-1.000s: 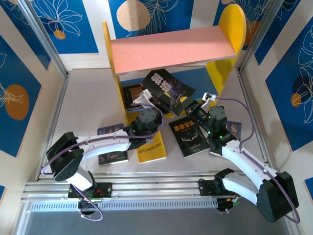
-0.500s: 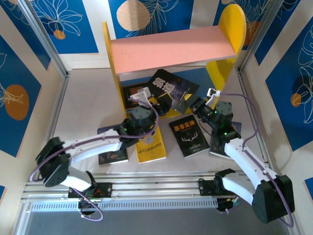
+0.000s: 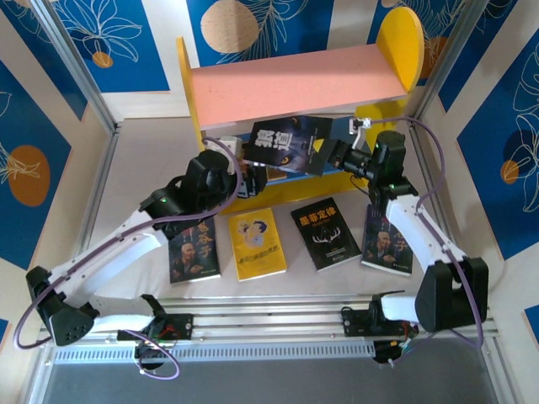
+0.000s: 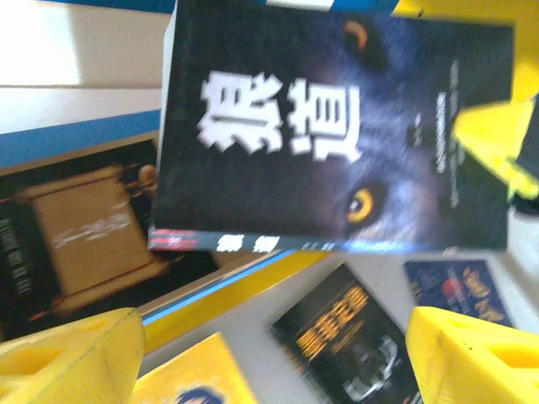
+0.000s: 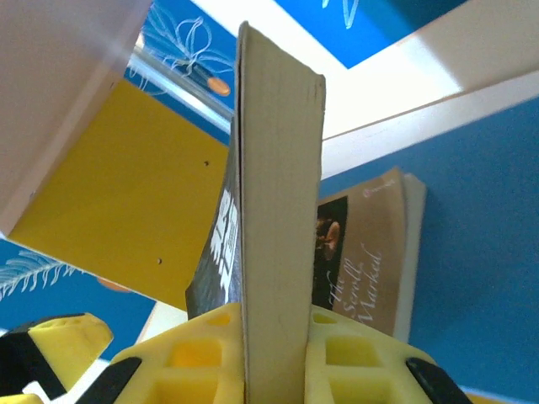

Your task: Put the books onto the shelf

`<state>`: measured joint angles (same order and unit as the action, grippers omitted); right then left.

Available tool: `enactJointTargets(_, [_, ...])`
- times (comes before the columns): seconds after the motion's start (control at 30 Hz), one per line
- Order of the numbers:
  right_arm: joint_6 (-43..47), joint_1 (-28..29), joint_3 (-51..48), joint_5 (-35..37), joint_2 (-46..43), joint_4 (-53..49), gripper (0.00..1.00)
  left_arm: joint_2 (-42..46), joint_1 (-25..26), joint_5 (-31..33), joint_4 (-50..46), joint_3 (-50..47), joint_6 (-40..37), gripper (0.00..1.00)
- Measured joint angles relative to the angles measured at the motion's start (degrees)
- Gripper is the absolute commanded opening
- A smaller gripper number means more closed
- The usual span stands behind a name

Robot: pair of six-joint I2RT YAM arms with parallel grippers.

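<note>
1. The small wooden shelf with yellow sides and a pink upper board point(image 3: 295, 80): aim beneath that board.
2. The black paperback with wolf eyes point(image 3: 286, 145) hangs at the lower level's mouth. Slide it in beside the tan-covered book point(image 5: 366, 252) lying there.
3. The right gripper point(image 5: 274, 337) is clamped on the paperback's edge and should release late.
4. The left gripper point(image 3: 251, 174), spread wide and empty, could steady the near end.

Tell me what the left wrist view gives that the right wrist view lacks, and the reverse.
Left wrist adds: the wolf book's front cover, the open left gripper, and the antler book and yellow book on the table. Right wrist adds: the right gripper shut on the wolf book's page edge, the shelf's yellow side and pink board. Both: the wolf book and a scroll book on the shelf.
</note>
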<state>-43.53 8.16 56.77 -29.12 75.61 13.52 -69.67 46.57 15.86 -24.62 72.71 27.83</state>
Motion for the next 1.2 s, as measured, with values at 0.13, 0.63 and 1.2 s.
enactJointTargets(0.13, [3.7,0.0,4.5,-4.7,4.7,-1.2,0.0,5.5,-1.2,0.7,-6.0,-0.4,-2.8,0.83])
enactJointTargets(0.63, [10.5,1.3,15.5,-16.4,21.2,-0.9,0.0,13.5,-4.5,2.8,-11.9,-7.1,-4.0,0.86])
enactJointTargets(1.2, [12.0,4.5,22.9,-17.9,28.5,-1.6,0.0,14.4,-6.0,2.6,-11.6,-8.6,-4.0,0.88])
